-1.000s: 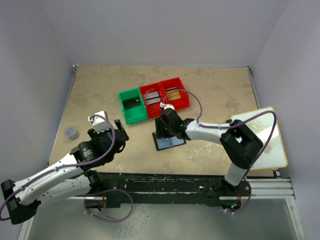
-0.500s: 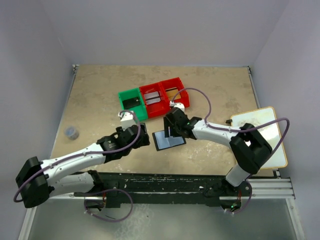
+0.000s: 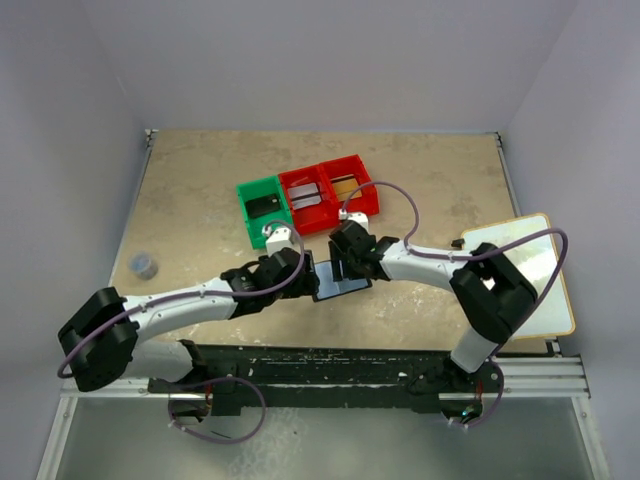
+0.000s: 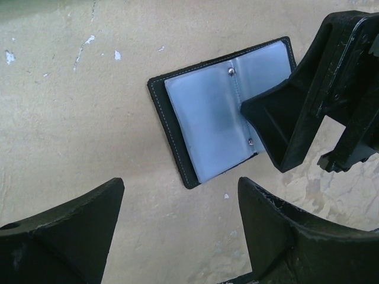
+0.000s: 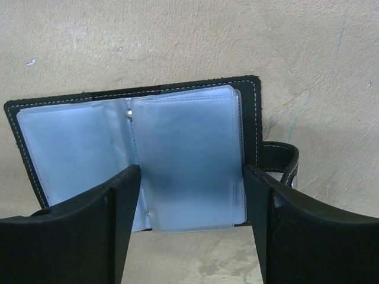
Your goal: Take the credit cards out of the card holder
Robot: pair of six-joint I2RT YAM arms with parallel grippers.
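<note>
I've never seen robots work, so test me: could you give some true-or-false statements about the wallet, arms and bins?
1. The card holder lies open on the table. True.
2. The left gripper is shut on a card. False: it is open and empty.
3. The green bin stands left of the red bins. True.
4. The right gripper hangs over the green bin. False: it is open over the card holder.

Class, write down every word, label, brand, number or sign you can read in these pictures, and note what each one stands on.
No text can be read in any view.
The open card holder shows only blank frosted sleeves, plain stitching and two snaps.
The credit cards lying in the red bins are too small for any print to be made out.
</note>
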